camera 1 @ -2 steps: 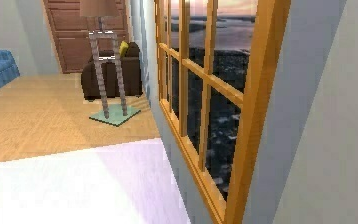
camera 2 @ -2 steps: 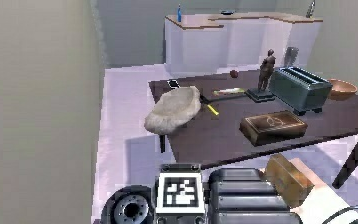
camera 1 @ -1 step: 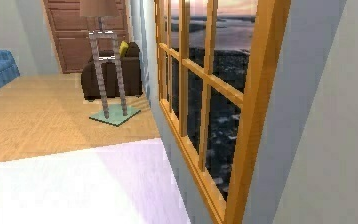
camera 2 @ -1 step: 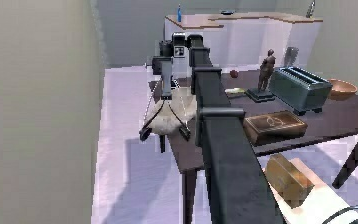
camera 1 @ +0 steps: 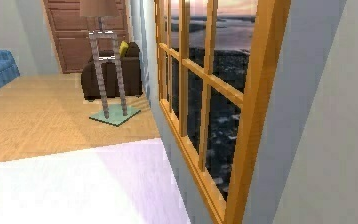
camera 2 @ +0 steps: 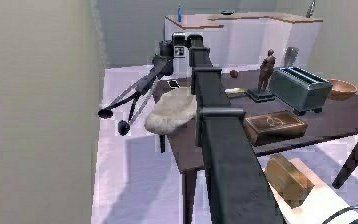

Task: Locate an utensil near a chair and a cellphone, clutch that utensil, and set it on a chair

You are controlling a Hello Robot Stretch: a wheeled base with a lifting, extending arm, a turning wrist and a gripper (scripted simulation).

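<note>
The gripper (camera 2: 111,110) reaches past the edge of the dark table (camera 2: 327,122) and is above the pale rug (camera 2: 117,180). A small dark shape (camera 2: 122,124) sits at its far end. I cannot tell whether it holds anything, how its fingers stand, or which thing is the utensil. Any print is too small to read. A dark armchair (camera 1: 112,72) stands ahead

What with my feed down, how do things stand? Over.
End effector beyond table edge, load unclear. Armchair ahead. Floor lamp stands before it.
</note>
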